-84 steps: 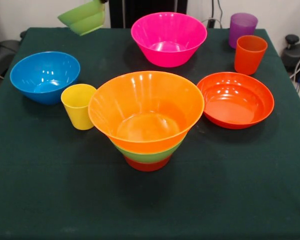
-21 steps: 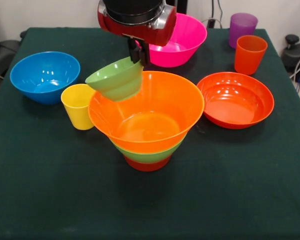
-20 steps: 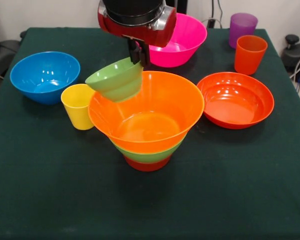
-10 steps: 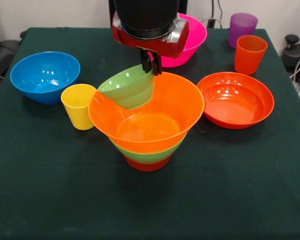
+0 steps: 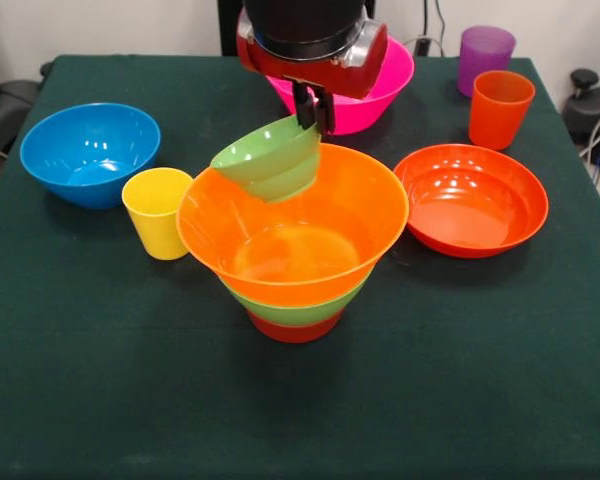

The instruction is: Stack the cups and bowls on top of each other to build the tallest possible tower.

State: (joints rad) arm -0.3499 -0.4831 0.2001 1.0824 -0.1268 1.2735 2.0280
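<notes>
Carrying a small green bowl (image 5: 271, 158) by its far rim, the pincer (image 5: 314, 112) is clamped narrow on that rim and hangs at upper centre of the frame. The bowl tilts, its open face turned toward the left, and sits over the far-left part of the large yellow-orange bowl (image 5: 292, 222), which tops the tower (image 5: 294, 300) at centre of the bench (image 5: 100, 400). Whether the two bowls touch cannot be told.

Judgement: the step in hand is seating this bowl on the tower. Done well, it should be centred over the big bowl and levelled before release, since a tilted drop may slide it against the wall.

Against the frame half a second back, pincer and bowl have shifted slightly right and a little up. The yellow cup (image 5: 157, 211), blue bowl (image 5: 90, 152) and the rest are unmoved.
</notes>
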